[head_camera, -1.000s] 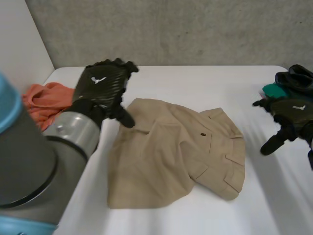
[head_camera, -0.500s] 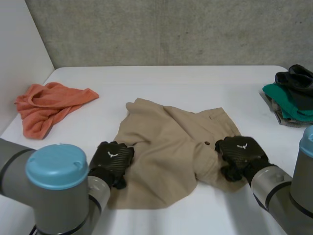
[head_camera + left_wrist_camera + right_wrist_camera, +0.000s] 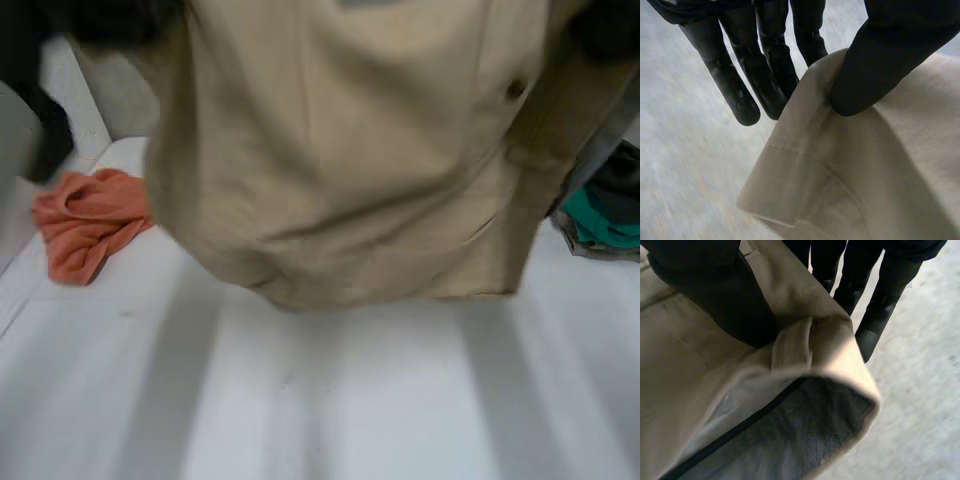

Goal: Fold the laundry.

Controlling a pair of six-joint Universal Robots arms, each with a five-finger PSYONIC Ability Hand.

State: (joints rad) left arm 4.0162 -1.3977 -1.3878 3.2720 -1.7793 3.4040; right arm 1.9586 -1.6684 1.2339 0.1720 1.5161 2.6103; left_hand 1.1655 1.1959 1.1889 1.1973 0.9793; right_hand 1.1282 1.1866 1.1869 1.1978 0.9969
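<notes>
The beige shorts (image 3: 350, 150) are up in the air, hanging broad and loose between the two hands over the white desk (image 3: 330, 400). The left hand (image 3: 770, 60) is clamped on the cloth: the thumb presses down on a folded edge and straight fingers (image 3: 735, 95) back it from behind, with a stitched corner of the shorts drooping just below the fingertips. The right hand (image 3: 705, 290) is clamped too, its thumb pinning what looks like the waistband against the fingers (image 3: 885, 295) on the far side. The cloth rolls over just past that thumb, and the dark lining of the shorts gapes open below the palm. A small dark button shows on the hanging cloth toward the right hand's side. Down on the desk, an orange cloth (image 3: 85, 220) lies crumpled out on the left hand's side, and a green cloth (image 3: 605, 225) sits on the right hand's side.
</notes>
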